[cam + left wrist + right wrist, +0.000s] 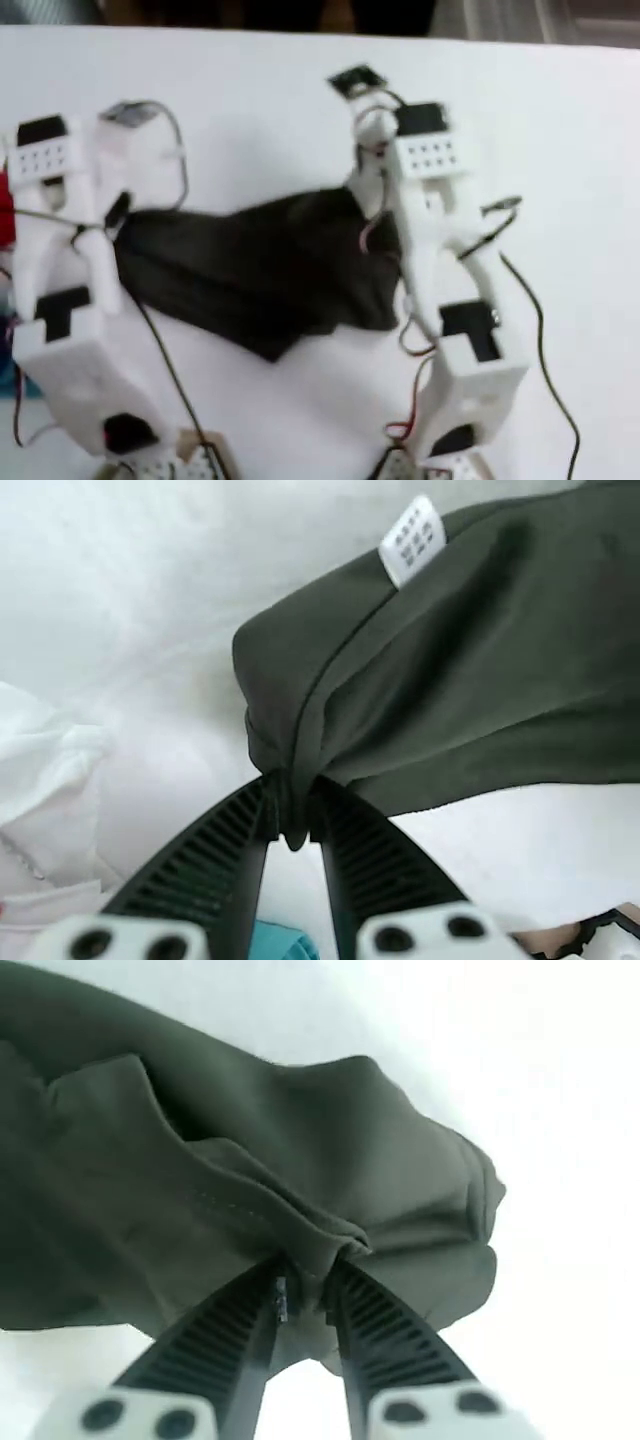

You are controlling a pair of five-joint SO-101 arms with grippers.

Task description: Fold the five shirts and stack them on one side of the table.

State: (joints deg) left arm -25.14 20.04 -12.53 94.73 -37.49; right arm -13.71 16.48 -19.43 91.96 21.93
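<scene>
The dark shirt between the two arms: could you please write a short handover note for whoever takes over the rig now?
Left gripper: shut on one bunched edge of the dark shirt, near its white label.
Right gripper: shut on another bunched edge.
Shirt: creased, spanning the white table between the arms, not yet folded.
Left to do: fold it, stack it at one side, then the other shirts.

A brightly lit white table (pixel 560 120) lies beneath the left gripper (pixel 290 818) and right gripper (pixel 305 1288); a dark strip (pixel 250 12) runs beyond its far edge.
</scene>
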